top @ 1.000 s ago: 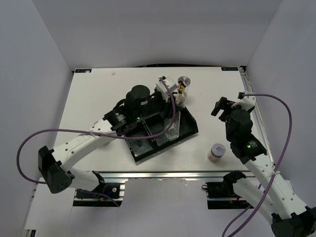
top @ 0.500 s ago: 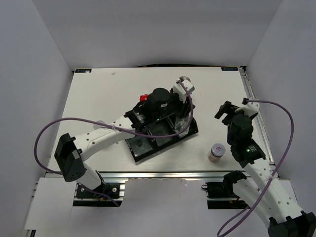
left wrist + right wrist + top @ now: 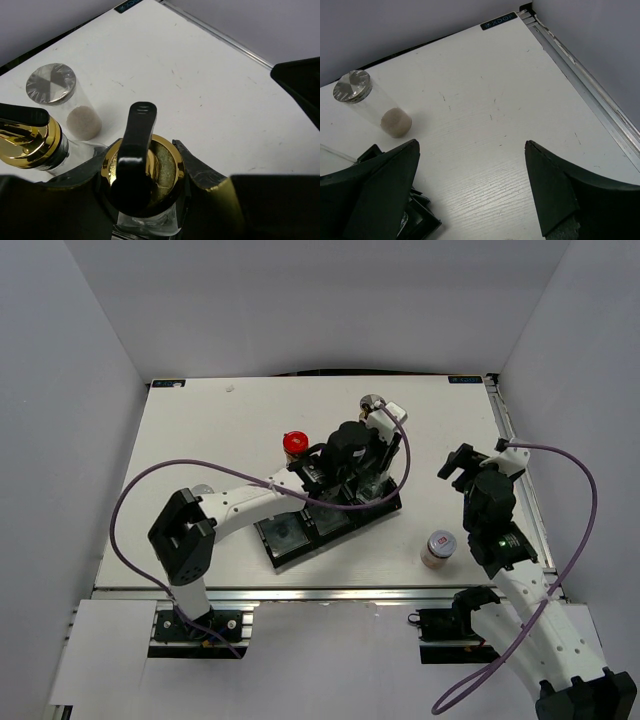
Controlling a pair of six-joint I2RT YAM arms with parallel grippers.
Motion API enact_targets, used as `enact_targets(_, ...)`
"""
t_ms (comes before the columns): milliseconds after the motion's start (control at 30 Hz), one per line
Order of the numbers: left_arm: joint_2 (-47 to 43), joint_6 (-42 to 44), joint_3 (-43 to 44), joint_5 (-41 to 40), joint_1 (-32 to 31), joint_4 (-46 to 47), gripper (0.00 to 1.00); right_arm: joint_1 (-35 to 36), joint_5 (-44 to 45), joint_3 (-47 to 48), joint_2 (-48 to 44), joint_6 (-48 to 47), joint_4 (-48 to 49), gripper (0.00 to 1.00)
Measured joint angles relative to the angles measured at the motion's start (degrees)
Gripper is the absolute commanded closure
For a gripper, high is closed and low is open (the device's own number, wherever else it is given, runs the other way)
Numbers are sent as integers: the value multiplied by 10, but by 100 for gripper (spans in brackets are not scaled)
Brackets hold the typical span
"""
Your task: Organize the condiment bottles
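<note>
My left gripper point(image 3: 141, 175) is shut on the neck of a clear glass bottle point(image 3: 167, 167) with a gold collar and a black pour spout. From above, that gripper point(image 3: 373, 443) hangs over the far right end of the black tray point(image 3: 277, 552). A second gold-spouted bottle point(image 3: 27, 142) stands just to its left. Behind them is a silver-capped shaker point(image 3: 51, 84), which also shows from above point(image 3: 372, 402). A red-lidded jar point(image 3: 294, 443) stands behind the tray. Another shaker point(image 3: 439, 547) stands near my right arm. My right gripper point(image 3: 470, 150) is open over bare table.
The tray's near compartments point(image 3: 287, 532) show dark and low. A corner of the tray point(image 3: 415, 220) sits by my right gripper's left finger. The table's right rail point(image 3: 590, 95) runs close by. White walls close in the back and both sides.
My left arm has swung right along the tray with the bottle in its grip, uncovering the red-lidded jar. The right arm has shifted only slightly.
</note>
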Motion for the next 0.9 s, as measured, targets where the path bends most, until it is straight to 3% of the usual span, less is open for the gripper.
enact_targets(133,12,3,0,-15,0,5,97,-5,-13,-2,6,0,4,11)
enact_targets(200,15,2,0,-18,0,6,81,-7,-18,-2,7,0,5,11)
enact_targets(233,15,0,0,-19,0,6,56,-7,-19,-2,7,0,5,11)
enact_targets(300,15,-4,0,-21,0,11,41,-9,-21,-2,7,0,8,11)
enact_targets(400,11,-9,-1,-27,0,36,27,-11,-23,-2,10,0,8,11)
enact_targets(533,-2,-17,-14,-32,0,59,20,-12,-29,-2,20,0,8,11)
enact_targets(667,-6,-23,-16,-36,0,60,5,-12,-30,-2,21,0,8,11)
enact_targets(900,-6,-26,1,-25,0,12,2,-12,-55,-2,21,-5,8,11)
